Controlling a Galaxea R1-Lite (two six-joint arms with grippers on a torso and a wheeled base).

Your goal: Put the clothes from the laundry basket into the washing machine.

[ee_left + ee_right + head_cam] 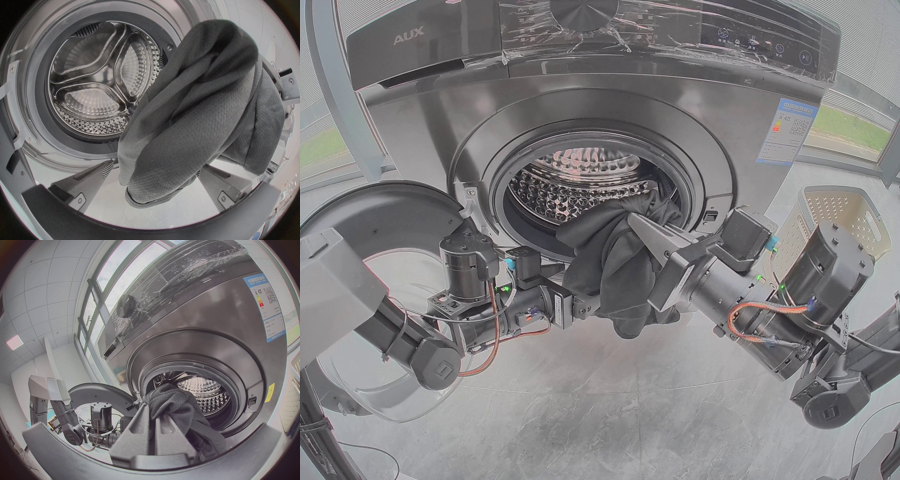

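Note:
A dark grey mesh garment [612,262] hangs over the lower right rim of the washing machine's open drum [575,181]. My right gripper [642,224] is shut on its upper folds right at the mouth; in the right wrist view its fingers [142,430] pinch the garment [178,405]. My left gripper [155,167] sits lower, in front of the machine, open, with the garment [193,118] hanging between its spread fingers [100,175]. The shiny drum [90,93] holds no clothes that I can see.
The machine's round door [394,225] stands swung open at the left, behind my left arm. A pale perforated laundry basket [844,215] stands on the floor to the right of the machine. Bare grey floor lies in front.

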